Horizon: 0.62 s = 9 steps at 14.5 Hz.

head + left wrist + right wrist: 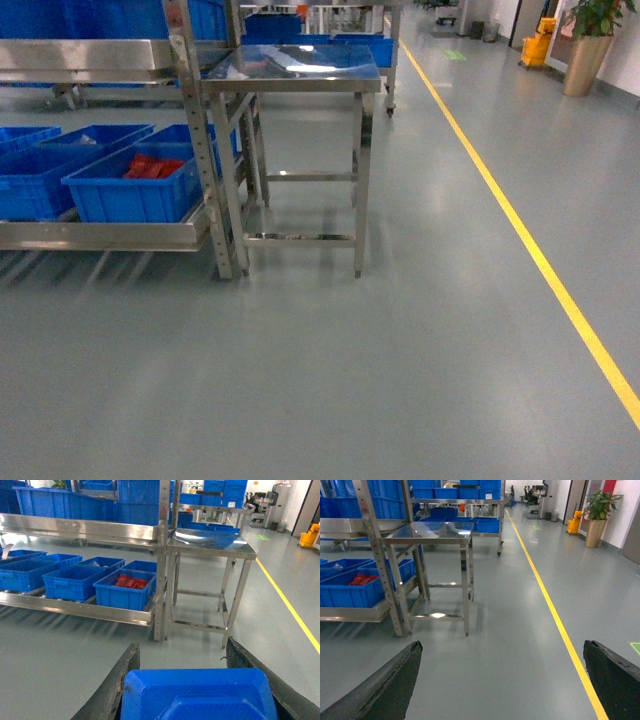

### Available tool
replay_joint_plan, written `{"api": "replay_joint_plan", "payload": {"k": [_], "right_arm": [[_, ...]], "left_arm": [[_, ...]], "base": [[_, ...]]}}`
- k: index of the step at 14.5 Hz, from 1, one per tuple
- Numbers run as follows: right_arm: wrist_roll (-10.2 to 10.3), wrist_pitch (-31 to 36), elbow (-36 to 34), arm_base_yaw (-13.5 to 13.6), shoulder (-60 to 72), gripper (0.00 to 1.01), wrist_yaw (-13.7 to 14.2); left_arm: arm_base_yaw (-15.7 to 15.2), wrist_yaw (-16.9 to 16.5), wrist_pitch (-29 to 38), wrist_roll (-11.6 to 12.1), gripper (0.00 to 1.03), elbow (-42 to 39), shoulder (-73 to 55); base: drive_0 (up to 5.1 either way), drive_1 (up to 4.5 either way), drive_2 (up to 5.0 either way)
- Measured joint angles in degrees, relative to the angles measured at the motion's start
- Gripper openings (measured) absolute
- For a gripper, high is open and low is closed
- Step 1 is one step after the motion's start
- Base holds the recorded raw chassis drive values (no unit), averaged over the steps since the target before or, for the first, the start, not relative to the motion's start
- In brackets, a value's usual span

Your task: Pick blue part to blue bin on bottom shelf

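The left gripper (200, 680) grips the blue part (200, 695), the right gripper (502, 680) gapes wide and empty, and delivery to a blue bin (135, 185) on the bottom shelf (100, 236) at ten o'clock remains.

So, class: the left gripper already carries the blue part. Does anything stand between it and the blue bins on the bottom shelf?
Nothing visible does. The blue part sits between the left gripper's fingers, and only open grey floor lies before the bottom shelf and its blue bins. The steel table stands to the right.
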<state>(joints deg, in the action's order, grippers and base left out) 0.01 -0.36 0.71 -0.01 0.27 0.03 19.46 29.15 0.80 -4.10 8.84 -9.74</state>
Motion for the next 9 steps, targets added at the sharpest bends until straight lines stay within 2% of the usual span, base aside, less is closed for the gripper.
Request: {"api": "replay_joint_plan", "payload": {"k": [9], "right_arm": [[0.0, 0.2, 0.0, 0.0, 0.0, 0.98, 0.0]], "left_arm": [[0.0, 0.2, -0.1, 0.0, 0.43, 0.0, 0.0]], "base": [[0.0, 4.18, -4.1]]}}
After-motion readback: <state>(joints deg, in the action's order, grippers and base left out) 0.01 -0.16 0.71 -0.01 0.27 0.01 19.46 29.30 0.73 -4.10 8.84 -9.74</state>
